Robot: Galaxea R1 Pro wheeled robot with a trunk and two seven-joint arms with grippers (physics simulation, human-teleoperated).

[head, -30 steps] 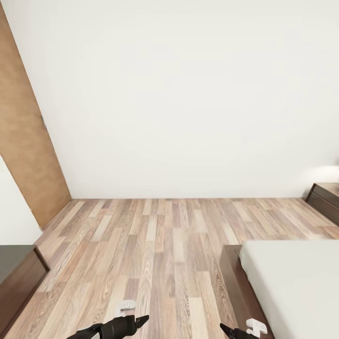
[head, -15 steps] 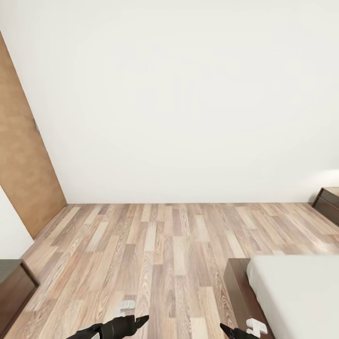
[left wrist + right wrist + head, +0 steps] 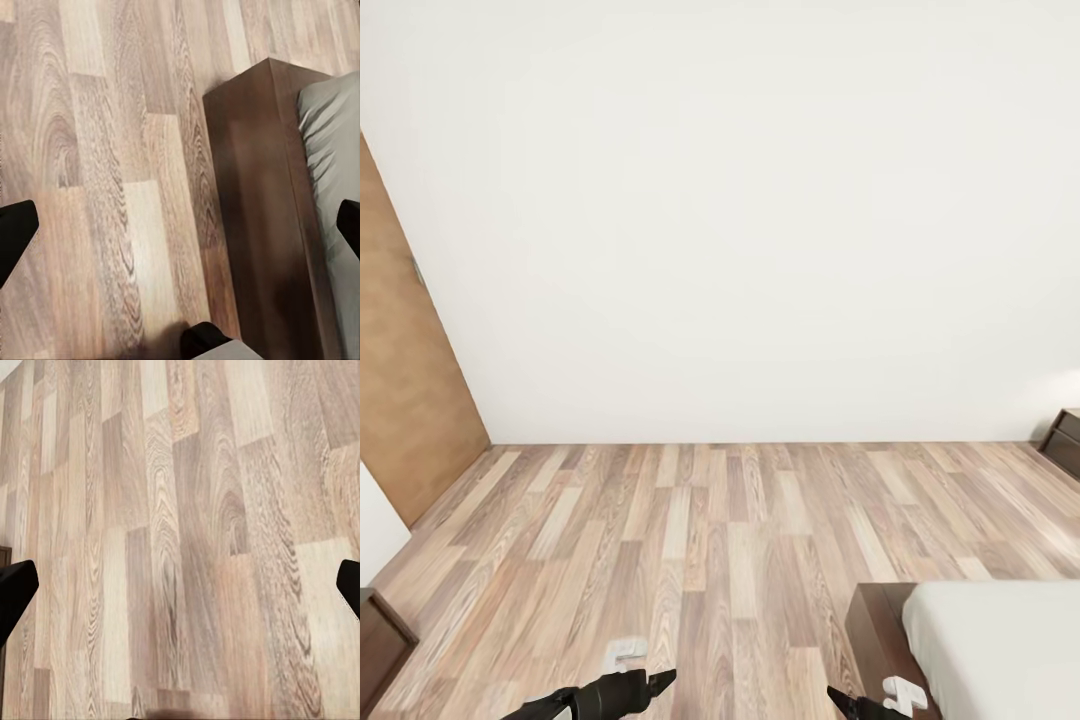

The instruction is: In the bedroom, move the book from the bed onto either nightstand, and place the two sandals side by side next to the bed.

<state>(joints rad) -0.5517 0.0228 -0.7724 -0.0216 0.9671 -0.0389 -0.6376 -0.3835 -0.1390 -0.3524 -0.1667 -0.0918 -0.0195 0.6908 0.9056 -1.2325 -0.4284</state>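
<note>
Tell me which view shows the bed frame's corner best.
The left wrist view: the bed frame's dark wooden corner and rail are large and close there, with mattress edge beside them. The head view catches the same corner small at its lower right. The right wrist view gives bare plank floor.

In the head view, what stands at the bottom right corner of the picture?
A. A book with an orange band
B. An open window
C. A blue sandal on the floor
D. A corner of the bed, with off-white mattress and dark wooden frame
D: the bed shows its off-white mattress on a dark brown frame, standing on the wood-plank floor.
</note>
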